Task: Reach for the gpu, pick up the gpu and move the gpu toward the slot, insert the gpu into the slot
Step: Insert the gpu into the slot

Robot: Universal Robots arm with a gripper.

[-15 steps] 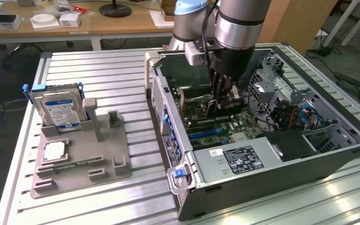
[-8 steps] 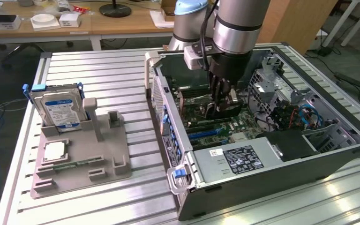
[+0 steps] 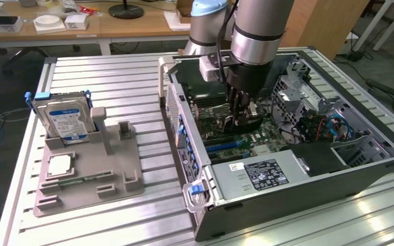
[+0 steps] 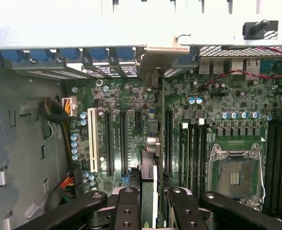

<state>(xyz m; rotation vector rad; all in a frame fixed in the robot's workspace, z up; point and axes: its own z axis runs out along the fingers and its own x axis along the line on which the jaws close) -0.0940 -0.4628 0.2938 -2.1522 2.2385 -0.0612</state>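
**Card pinched, edge-on above the board**

The open computer case [image 3: 279, 202] lies on its side on the ribbed table [image 3: 115, 77], and I am reaching down into it. The green motherboard [image 4: 131, 96] covers its floor. In the exterior view my claw [image 3: 241, 120] hangs low over the middle of that board.

My claw [image 4: 149, 203] is pinching the gpu [image 4: 149, 184]. One finger [image 4: 126, 208] presses each flat face, and the thin card stands on edge between them. So the card sits right inside my grip, pointing from me down toward the board.

Its long axis runs away from my fingers toward the case wall with the blue latches [image 4: 97, 53]. That is parallel to the long black slots [image 4: 123, 143], which I judge to be the line that matters. The card sits in the gap between two of these slots. I cannot tell which one is its target, or whether its lower edge touches the board.
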